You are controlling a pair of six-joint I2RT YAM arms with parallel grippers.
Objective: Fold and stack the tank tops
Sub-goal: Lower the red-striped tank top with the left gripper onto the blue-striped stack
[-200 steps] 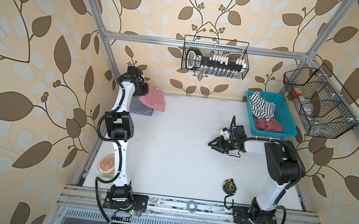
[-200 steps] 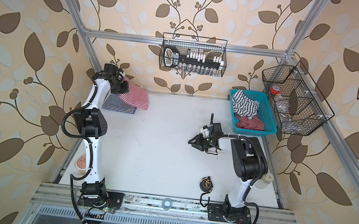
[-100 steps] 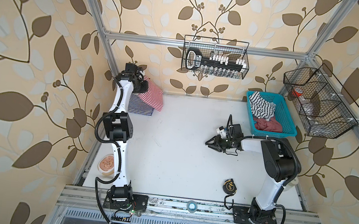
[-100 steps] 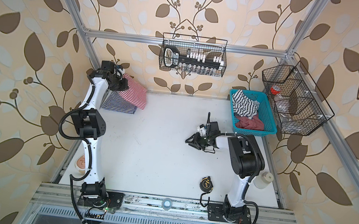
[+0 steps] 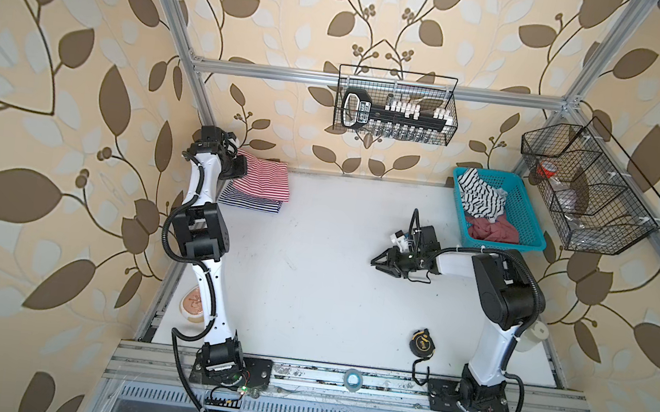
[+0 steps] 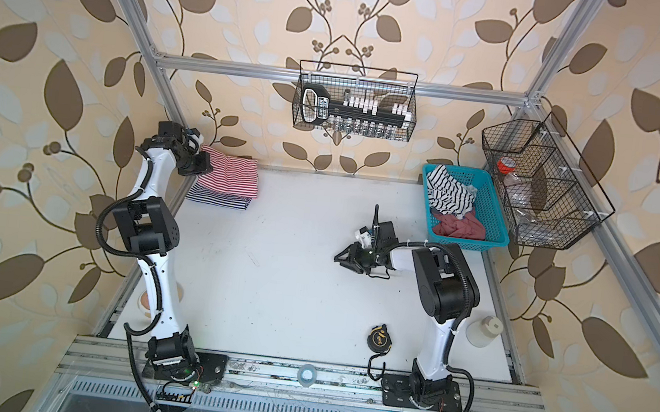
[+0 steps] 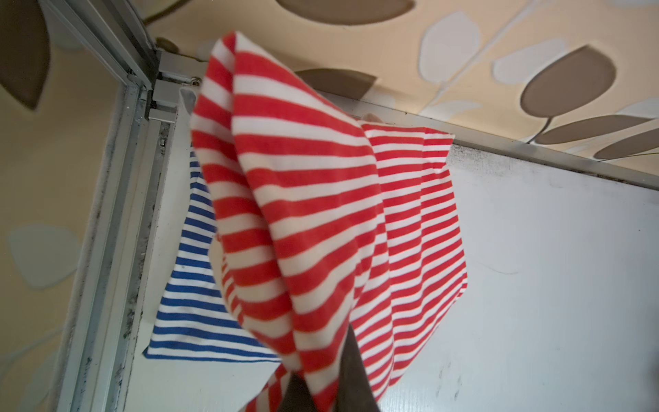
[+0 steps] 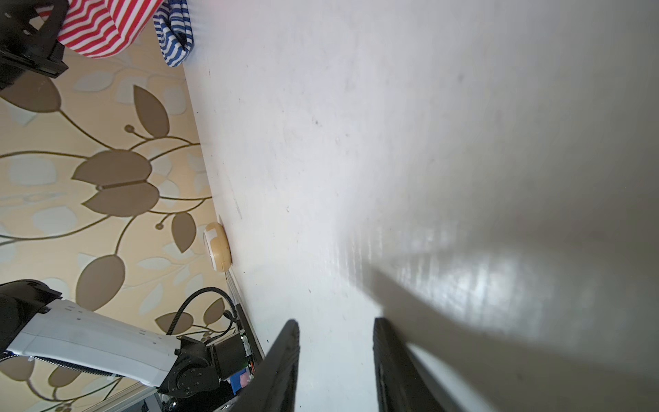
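Red striped top held up over the blue one, in the far left corner.

The big white table (image 5: 311, 288) has a teal plastic basket (image 5: 526, 211) of loose clothes at its far right. The soft red-and-white striped tank top (image 5: 264, 175) is partly lifted, and the rest of it lies on the folded navy-and-white striped tank top (image 5: 249, 203), flat on the table. The left gripper (image 7: 322, 385) pinches the red top tight. The right gripper (image 8: 335, 328) hovers near the middle, jaws apart, holding nothing.

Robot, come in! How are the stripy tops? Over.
Left gripper shut on red-and-white tank top, draped over navy-and-white tank top. Right gripper open, empty, above table. Nothing blocking.
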